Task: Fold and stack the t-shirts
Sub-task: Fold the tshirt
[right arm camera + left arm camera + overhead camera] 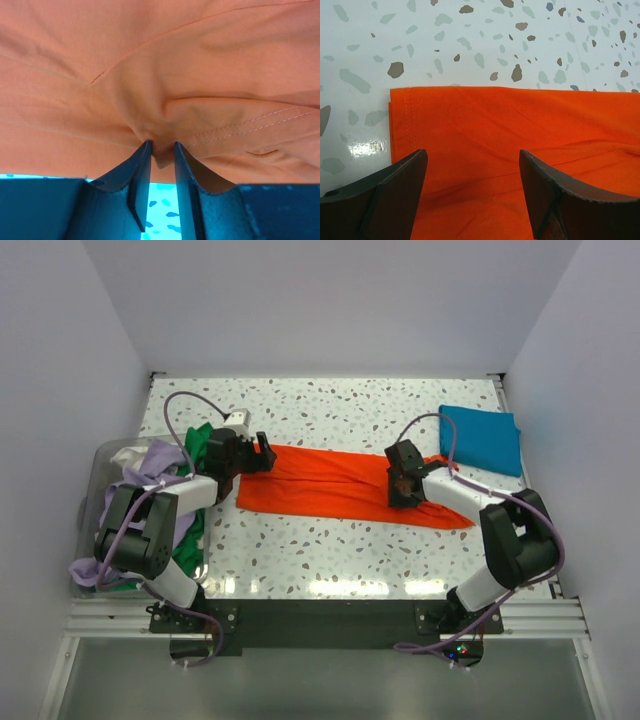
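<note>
1. Orange t-shirt (pixel 330 485): you find it lying flat as a long band across the middle of the speckled table (pixel 330 405). In the top view it runs from the 9 o'clock side toward 4 o'clock.
2. Left gripper (pixel 264 455): you see it at the band's 9 o'clock end. In the left wrist view its fingers (pixel 395 192) stand wide apart over the stitched hem and hold nothing. You cannot tell whether the tips touch the cloth.
3. Right gripper (pixel 400 495): it sits on the band toward its 3 o'clock end. In the right wrist view its fingers (pixel 137 172) are almost closed. They are still closing on a small bunched fold of the orange cloth just beside a stitched seam.
4. Teal-blue t-shirt (pixel 482 437): it lies folded at 2 o'clock, near the orange band's 3 o'clock tip.
5. Other shirts: the green t-shirt (pixel 203 440), lavender t-shirt (pixel 150 462) and whitish t-shirt (pixel 125 454) are heaped together at the table's 9 o'clock edge, partly hidden by the left arm.
</note>
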Tool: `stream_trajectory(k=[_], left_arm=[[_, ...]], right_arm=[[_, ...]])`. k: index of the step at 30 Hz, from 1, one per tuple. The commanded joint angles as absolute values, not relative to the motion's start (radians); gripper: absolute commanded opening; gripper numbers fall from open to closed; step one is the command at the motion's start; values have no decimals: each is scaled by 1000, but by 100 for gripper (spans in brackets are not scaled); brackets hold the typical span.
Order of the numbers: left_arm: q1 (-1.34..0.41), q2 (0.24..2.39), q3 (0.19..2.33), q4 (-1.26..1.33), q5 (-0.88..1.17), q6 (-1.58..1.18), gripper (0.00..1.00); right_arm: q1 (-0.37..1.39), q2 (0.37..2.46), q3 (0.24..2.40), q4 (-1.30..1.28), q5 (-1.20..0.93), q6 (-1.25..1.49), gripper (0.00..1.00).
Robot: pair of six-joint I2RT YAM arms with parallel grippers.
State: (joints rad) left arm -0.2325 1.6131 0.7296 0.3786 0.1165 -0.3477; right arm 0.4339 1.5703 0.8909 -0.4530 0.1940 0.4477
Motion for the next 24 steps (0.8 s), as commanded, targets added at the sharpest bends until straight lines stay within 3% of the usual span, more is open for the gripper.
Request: stream_trajectory(k=[1,5,9,24], left_arm=[[-239,1618,767,405,115,-324,79],[-239,1620,767,403,115,-325,79],[-239,1618,770,402,114,-324,79],[-239,1624,775,399,115,-322,79]], right_arm=[[443,1577,908,-459,186,436,26],[451,1574,916,-459,158,434,10],[462,1571,914,-440,120,434,0],[488,1528,925,-436,68,454,0]])
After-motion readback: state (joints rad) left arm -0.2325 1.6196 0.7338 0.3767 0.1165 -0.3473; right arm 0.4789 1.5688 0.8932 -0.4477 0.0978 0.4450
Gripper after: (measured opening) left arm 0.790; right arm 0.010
